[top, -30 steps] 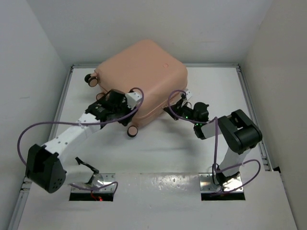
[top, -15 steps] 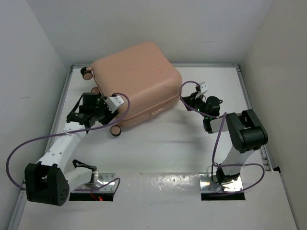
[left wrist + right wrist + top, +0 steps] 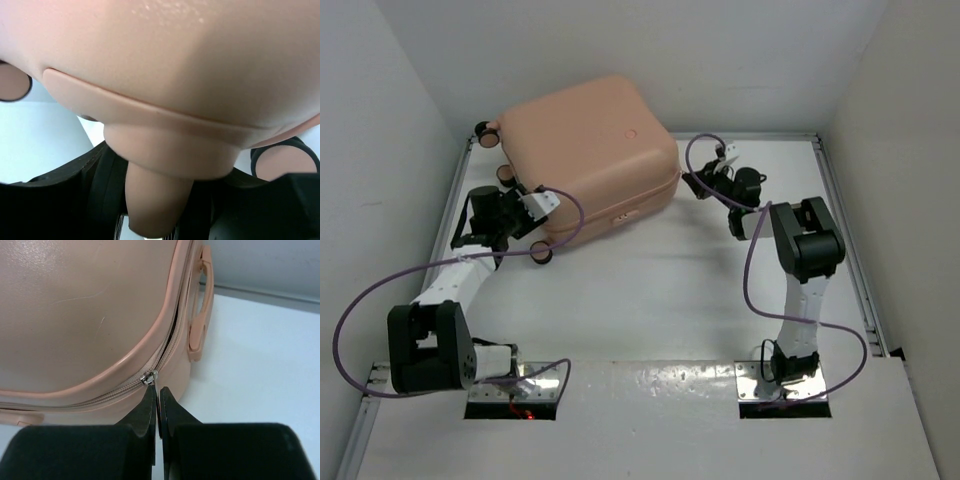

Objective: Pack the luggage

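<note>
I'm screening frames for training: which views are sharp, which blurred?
Top external: evenly lit, sharp, soft shadow under the luggage. Left wrist: luggage too close, out of focus, speckled glare on top. Right wrist: zipper pull sharp, right gripper dark.

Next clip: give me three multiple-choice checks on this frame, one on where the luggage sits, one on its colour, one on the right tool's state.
1. Where on the table is the luggage? A far left; B near right; C near centre.
2. The luggage shell is: A blue; B black; C peach-pink.
3. The right tool is: A wide open; B shut at the zip pull; C out of view.

Answers:
1 A, the top view shows it towards the far left corner.
2 C, every view shows a peach-pink shell.
3 B, the right wrist view shows it closed, its tip right at the pull.
</note>
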Tool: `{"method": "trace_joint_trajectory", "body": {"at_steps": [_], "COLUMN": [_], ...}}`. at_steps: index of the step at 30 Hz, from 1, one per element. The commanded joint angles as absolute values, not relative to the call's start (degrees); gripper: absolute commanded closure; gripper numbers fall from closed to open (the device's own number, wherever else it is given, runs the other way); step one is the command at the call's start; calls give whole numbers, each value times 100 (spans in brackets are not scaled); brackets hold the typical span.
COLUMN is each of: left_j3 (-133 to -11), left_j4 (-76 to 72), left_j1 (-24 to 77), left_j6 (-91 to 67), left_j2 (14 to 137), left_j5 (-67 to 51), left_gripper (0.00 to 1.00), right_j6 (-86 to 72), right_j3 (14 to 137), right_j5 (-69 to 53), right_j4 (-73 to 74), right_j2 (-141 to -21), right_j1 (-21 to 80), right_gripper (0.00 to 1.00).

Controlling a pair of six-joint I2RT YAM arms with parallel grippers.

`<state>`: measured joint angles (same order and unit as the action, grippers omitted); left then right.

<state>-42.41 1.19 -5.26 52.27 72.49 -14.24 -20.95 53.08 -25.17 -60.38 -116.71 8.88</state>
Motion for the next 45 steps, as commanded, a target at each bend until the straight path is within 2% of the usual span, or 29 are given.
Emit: {"method": "trace_joint_trajectory", "body": {"at_steps": [1,10,22,25,26,28,29,30,32,33,38,45], "left_j3": [-3858,-4508,-5177,-5501,-5659,-6256,-6441,-6669,-6828,-6829,-6890,-6707], "left_j4": [255,-219,-517,-371,-186,400,517,519,519,519,290,1467], "left_j1": [-1370,-1731,-2145,-2354,-2425,-2566,-2566,-2566,-2566,-2566,-2461,-2461], "left_j6": [4860,4483,4676,4221,4219,3658,3430,2819,2340,1981,1073,1659], "left_j2": [7777,9051,9800,9931,9932,9932,9871,9766,9485,9092,7850,6707], "left_j5": [281,448,317,81,-95,-684,-781,-782,-983,-1097,-1502,-2249], "left_gripper": [100,100,100,100,96,66,30,20,12,1,0,0], "right_j6": [-1925,-1907,-1740,-1740,-1723,-1837,-1854,-1915,-1977,-2047,-2250,-2698], "right_j3": [6131,8381,11958,12889,12954,12755,12596,12412,11761,11655,10882,10047], "right_j5": [-1047,-941,-870,-905,-931,-1011,-1106,-1151,-1309,-1370,-1827,-2390], "right_j4": [-5889,-6030,-5433,-5230,-5221,-5256,-5482,-5597,-5957,-6089,-6468,-7163], "right_j2": [-12242,-13965,-16379,-16863,-16901,-16858,-16779,-16700,-16331,-16269,-15742,-15048], "right_j1": [483,720,1318,1423,1450,1537,1564,1599,1670,1740,2125,2803], "right_gripper": [100,100,100,100,100,100,100,100,100,100,100,100]}}
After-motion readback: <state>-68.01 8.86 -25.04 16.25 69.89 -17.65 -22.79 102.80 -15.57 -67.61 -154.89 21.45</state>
